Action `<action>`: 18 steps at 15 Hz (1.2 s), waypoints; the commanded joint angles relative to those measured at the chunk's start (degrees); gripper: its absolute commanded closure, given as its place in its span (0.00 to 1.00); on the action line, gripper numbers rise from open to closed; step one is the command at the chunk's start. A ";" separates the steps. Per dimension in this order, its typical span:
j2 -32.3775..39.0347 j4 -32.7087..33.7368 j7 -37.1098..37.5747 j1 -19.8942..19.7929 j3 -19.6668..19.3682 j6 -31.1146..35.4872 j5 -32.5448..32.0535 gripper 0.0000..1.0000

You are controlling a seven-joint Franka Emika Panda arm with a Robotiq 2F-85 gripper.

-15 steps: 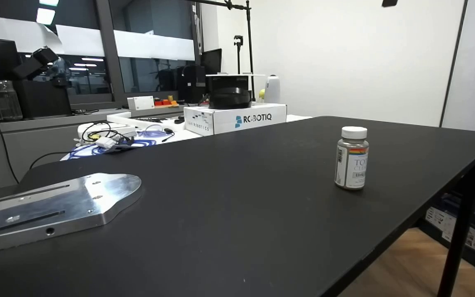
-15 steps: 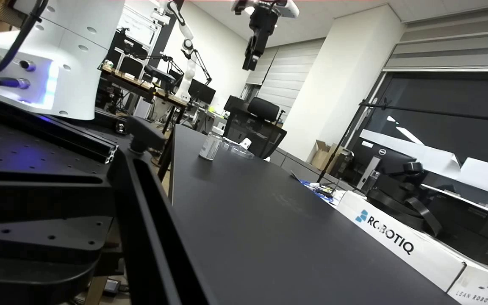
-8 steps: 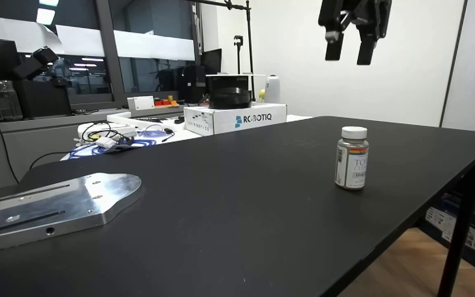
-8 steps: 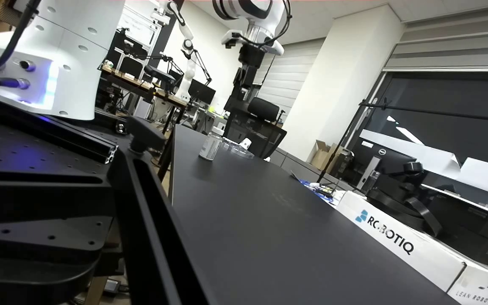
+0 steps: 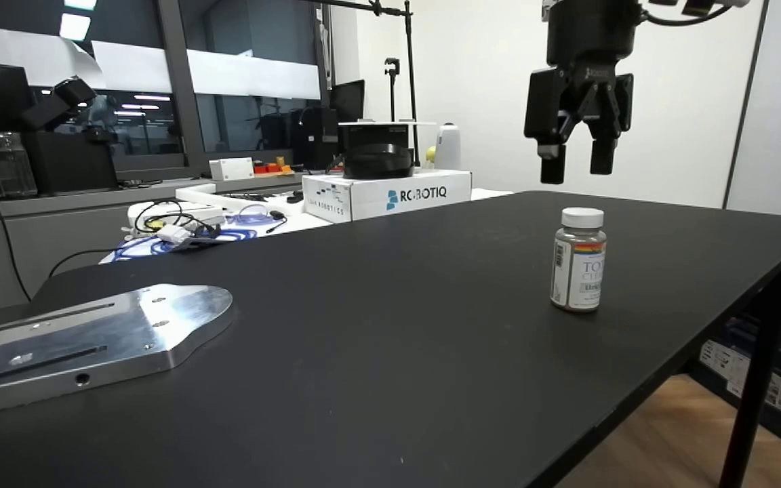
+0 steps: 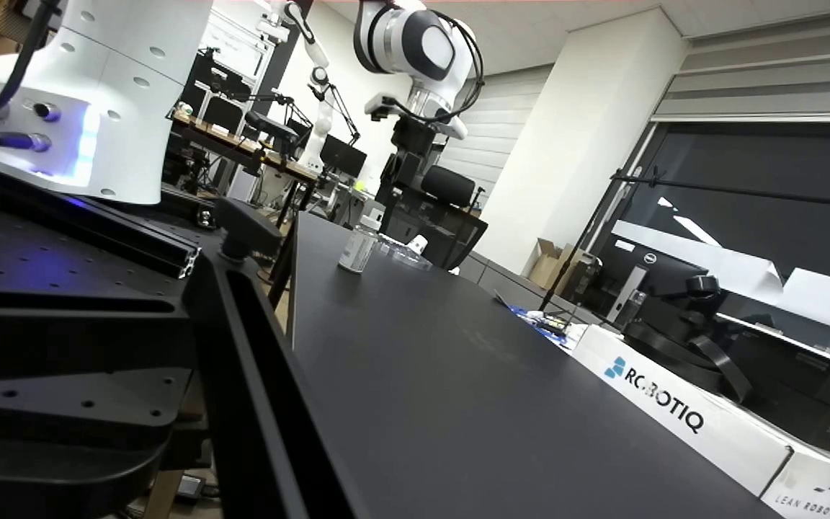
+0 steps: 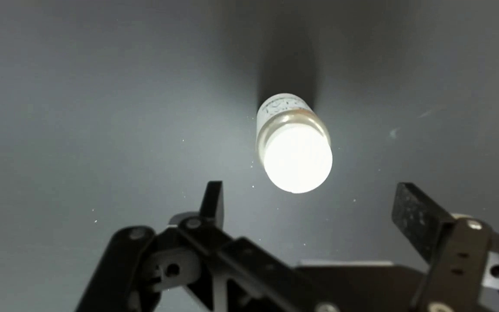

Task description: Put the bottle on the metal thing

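While the bottle stands upright on the black table, its white cap on, the task looks barely begun: the reach seems in hand, and the grasp is not yet made. Above it, at twelve o'clock in an exterior view, hangs the gripper, jaws spread well apart with nothing between them, its fingertips short of the cap. In the wrist view the cap appears between the fingertips side to side, but a little toward twelve o'clock of the line joining them, so the line-up looks close but unfinished. Farther out, between eight and nine o'clock from the bottle, the metal plate lies flat on the same table, well apart, one end running out of view; no bottle rests on the part that shows. Beyond the table's edge, between nine and ten o'clock, sits a white Robotiq box. Left to do, as I judge it: descend, grip, lift, carry the bottle toward nine o'clock, set it upright on the plate and let go.
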 commanded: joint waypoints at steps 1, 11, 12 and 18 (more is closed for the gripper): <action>4.21 1.58 3.97 1.90 -2.05 1.22 -2.91 0.00; 10.59 1.72 6.86 6.43 -6.35 4.76 -5.09 0.00; 11.11 1.67 7.29 6.87 -6.82 5.45 -5.85 0.00; 13.42 1.82 8.77 9.46 -9.68 8.71 -8.53 0.26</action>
